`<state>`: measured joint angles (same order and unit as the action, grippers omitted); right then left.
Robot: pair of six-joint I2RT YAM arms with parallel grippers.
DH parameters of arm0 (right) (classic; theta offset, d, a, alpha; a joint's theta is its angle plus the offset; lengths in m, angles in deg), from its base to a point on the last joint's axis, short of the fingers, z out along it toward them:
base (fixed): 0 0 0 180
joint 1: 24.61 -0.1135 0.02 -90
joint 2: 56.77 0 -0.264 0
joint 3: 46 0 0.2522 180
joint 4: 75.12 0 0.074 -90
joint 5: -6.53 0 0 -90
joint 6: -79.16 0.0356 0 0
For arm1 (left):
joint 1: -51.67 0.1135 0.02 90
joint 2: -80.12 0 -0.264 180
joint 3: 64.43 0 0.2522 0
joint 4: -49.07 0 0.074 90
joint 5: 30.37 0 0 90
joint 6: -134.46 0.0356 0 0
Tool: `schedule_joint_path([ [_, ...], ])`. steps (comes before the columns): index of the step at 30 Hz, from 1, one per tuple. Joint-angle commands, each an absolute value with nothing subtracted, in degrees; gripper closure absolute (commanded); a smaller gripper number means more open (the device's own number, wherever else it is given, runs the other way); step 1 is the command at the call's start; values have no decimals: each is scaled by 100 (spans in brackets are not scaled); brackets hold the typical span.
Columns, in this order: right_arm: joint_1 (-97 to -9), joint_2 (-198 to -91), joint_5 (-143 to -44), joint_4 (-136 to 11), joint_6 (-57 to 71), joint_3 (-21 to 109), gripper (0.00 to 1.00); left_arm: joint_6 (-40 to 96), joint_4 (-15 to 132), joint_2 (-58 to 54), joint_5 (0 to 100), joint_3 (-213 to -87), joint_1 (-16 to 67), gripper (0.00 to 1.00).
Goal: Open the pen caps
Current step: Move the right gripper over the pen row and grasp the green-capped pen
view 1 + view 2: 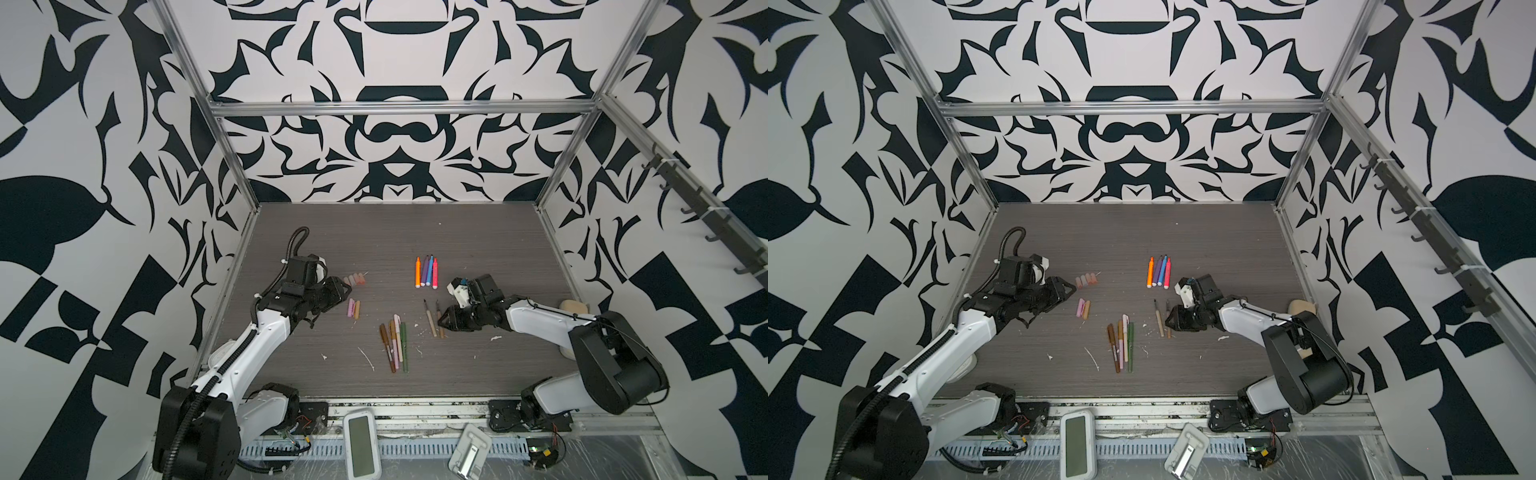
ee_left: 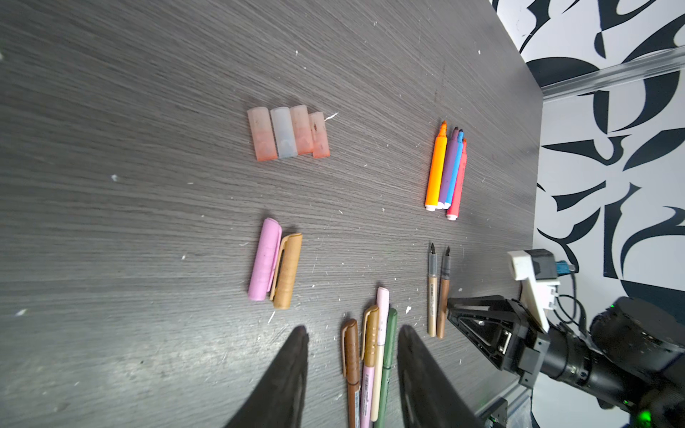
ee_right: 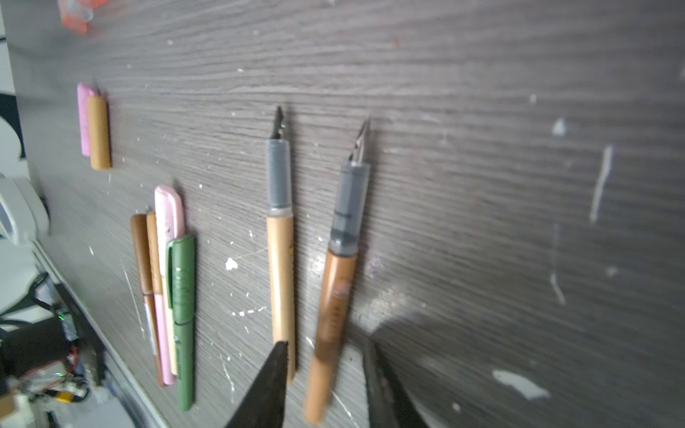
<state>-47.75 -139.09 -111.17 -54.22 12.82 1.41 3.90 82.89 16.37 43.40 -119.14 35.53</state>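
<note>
Four translucent pinkish pen caps (image 1: 355,279) (image 2: 289,133) lie in a row, with a pink cap (image 2: 264,259) and a tan cap (image 2: 287,272) nearer. My left gripper (image 1: 350,296) (image 2: 352,335) hovers beside these two, open and holding nothing. Four bright uncapped pens (image 1: 426,272) lie at the back. Several capped muted pens (image 1: 395,343) (image 3: 166,289) lie mid-table. A tan uncapped pen (image 3: 280,274) and a brown one (image 3: 333,296) lie side by side. My right gripper (image 1: 441,322) (image 3: 326,348) is open, its fingers either side of the brown pen's rear end on the table.
A white handheld device (image 1: 360,442) and a white stand (image 1: 467,453) sit on the front rail. A beige object (image 1: 573,307) rests at the table's right edge behind the right arm. White flecks dot the dark wood table (image 1: 374,232).
</note>
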Motion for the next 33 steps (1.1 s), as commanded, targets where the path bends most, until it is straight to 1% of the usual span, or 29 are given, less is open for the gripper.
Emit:
schedule_joint_path([
  [1, -4808, -13604, -11082, -5426, 1244, 205, 60, 386, 8655, 1704, 4233, -12092, 3541, 57],
  [5, -4848, -13169, -11048, -5208, 1337, 110, 59, 765, 9372, 2071, 4340, -12659, 3541, 58],
  [8, -4953, -12690, -10886, -4866, 1410, 55, 60, 1143, 9857, 2703, 4733, -13056, 3541, 60],
  [12, -5306, -12101, -10569, -4469, 1715, 0, 61, 1682, 10228, 3659, 5320, -13250, 3551, 60],
  [15, -5961, -11847, -10139, -4488, 2282, -124, 63, 1993, 10471, 4128, 5603, -13163, 3550, 60],
  [18, -6922, -11743, -9333, -4674, 3193, -361, 64, 1864, 10487, 4400, 5659, -12984, 3547, 60],
  [20, -7481, -11769, -8918, -4871, 3717, -480, 64, 1839, 10480, 4484, 5559, -13049, 3545, 60],
  [24, -8299, -12043, -8174, -4865, 4319, -384, 65, 1862, 10909, 4543, 5847, -13224, 3544, 59],
  [26, -8505, -12292, -8041, -4873, 4357, -263, 65, 1897, 10905, 4597, 5986, -13161, 3546, 58],
  [33, -9016, -13229, -7784, -4719, 4265, 423, 65, 1845, 10714, 4506, 5876, -13033, 3542, 57],
])
